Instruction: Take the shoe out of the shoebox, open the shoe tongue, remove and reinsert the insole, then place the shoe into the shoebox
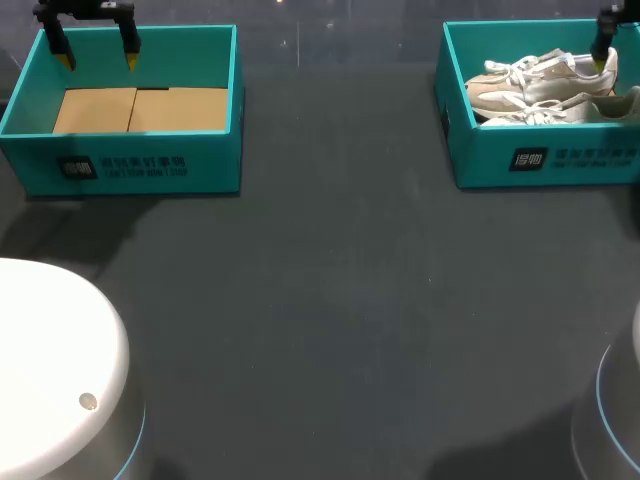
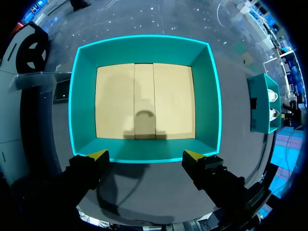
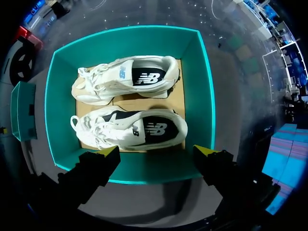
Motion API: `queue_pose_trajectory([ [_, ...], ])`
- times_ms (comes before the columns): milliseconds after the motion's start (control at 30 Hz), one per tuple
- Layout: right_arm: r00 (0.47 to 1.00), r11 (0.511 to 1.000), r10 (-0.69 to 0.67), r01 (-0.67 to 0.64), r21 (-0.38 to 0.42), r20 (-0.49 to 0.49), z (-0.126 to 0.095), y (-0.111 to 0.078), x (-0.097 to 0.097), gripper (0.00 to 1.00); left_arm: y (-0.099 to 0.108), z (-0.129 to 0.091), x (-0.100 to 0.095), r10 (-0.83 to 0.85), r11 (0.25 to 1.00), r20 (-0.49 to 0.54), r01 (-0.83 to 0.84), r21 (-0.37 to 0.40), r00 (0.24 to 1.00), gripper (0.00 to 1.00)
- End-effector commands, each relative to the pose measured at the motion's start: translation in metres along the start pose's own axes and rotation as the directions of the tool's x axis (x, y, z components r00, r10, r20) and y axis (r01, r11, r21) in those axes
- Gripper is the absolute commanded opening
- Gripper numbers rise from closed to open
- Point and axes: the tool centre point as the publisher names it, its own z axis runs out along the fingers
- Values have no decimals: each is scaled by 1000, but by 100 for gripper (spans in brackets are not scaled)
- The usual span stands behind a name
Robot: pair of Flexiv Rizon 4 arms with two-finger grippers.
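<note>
Two white and beige shoes [image 1: 545,88] lie side by side in the teal shoebox [image 1: 480,150] at the far right of the table. The right wrist view looks straight down on them: one shoe [image 3: 126,80] farther off, the other shoe [image 3: 130,129] nearer my right gripper [image 3: 156,153], which hangs open above the box's near wall [image 3: 144,171], holding nothing. In the head view only part of my right gripper [image 1: 604,60] shows, over the shoes. My left gripper [image 1: 96,52] is open above a second teal box [image 1: 140,170] at the far left, which holds only a cardboard floor [image 2: 144,101].
A dark grey table top [image 1: 330,320] stretches between the two boxes and toward the front. My arms' white bases [image 1: 50,370] rise at the front left and front right corners. From the left wrist view, the shoe-filled box [image 2: 263,103] shows off to the side.
</note>
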Motion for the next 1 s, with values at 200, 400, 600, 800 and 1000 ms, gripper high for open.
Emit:
queue_pose_trajectory([
  [200,1000,1000,30,-30,7,0,23,7,-18,100,0,0,0,0,1000,0,0,0,1000,100],
  [400,1000,1000,28,-28,5,8,36,9,-25,100,0,0,0,0,1000,0,0,0,1000,100],
  [600,1000,1000,25,-25,3,8,50,12,-32,92,0,0,0,0,1000,0,0,0,1000,100],
  [800,1000,1000,18,-18,4,-2,58,12,-33,82,0,0,0,0,1000,0,0,0,1000,100],
  [1000,1000,1000,16,-16,8,-5,64,12,-35,76,0,0,0,0,1000,0,0,0,1000,100],
])
